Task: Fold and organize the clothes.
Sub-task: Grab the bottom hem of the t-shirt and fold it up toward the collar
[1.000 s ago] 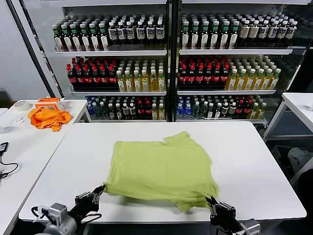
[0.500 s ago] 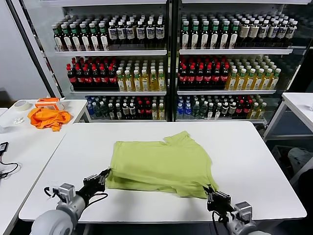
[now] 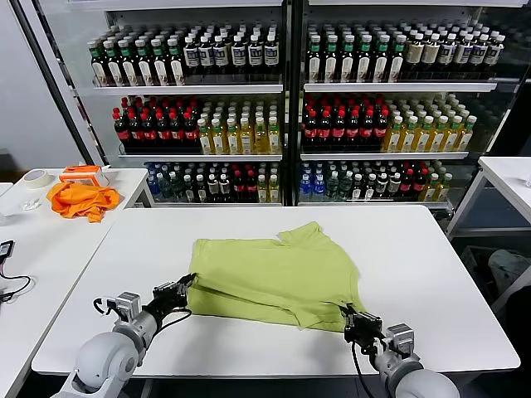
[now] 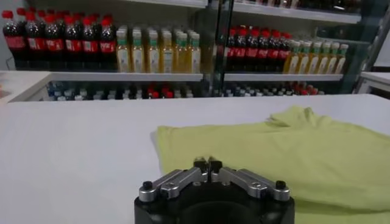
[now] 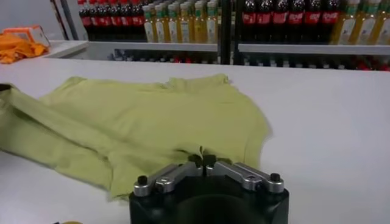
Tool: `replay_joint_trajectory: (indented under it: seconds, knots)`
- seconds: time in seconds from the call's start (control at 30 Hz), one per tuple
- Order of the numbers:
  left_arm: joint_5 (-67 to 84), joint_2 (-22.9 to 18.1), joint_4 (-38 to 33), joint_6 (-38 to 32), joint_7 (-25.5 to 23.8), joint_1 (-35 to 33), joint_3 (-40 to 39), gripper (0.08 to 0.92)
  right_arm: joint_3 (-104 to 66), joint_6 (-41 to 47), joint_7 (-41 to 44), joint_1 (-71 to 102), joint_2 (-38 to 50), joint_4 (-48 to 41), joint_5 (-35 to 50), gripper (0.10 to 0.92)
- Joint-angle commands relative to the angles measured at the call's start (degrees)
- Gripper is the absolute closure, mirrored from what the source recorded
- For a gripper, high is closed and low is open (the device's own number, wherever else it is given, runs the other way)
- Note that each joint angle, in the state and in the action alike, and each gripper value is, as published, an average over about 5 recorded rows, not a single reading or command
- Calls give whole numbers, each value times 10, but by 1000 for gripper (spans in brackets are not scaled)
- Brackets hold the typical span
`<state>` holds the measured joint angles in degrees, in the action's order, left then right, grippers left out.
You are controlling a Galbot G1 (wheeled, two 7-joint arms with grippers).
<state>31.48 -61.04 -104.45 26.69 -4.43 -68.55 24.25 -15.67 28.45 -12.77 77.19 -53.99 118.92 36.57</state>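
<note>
T-shirt [image 3: 274, 278] mid-surface, near side edge pinched in closed fingers of left gripper [image 3: 184, 288] and right gripper [image 3: 350, 319]; best carried level toward far edge, both corners matched, laid flat

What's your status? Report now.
Left gripper and right gripper shut on shirt's near side edge, near corners. Side edge lifted, folding toward far side. Nothing in the way on table.
</note>
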Motion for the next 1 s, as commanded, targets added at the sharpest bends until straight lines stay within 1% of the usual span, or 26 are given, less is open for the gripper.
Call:
replay_joint_trajectory:
  seconds: [0.03, 0.13, 0.2, 0.27, 0.43, 0.67, 0.9, 1.0]
  knots:
    - [-3, -2, 44, -2, -3, 28, -12, 918, 6, 0, -1, -18, -1, -16, 2, 920]
    - [-12, -3, 49, 1, -5, 28, -13, 918, 9, 3, 1, -24, -2, -24, 2, 907]
    - [-21, -4, 49, 8, -4, 25, -13, 912, 11, 6, 1, -27, -4, -29, 2, 871]
    - [-35, -5, 49, 18, -1, 23, -13, 891, 14, 9, 0, -30, -7, -33, 2, 812]
    - [-58, -11, 56, 26, 11, 25, -12, 758, 16, 9, -5, -36, -13, -41, 2, 673]
    - [-53, -9, 59, 11, 20, 29, -1, 559, -9, 9, -10, -24, -13, -30, 12, 465]
    - [25, -2, 37, -23, 8, 18, 30, 351, -80, 8, 1, 45, 8, 20, 13, 268]
    - [37, 2, 10, -17, 11, 3, 39, 265, -104, 5, 3, 73, 15, 33, 13, 216]
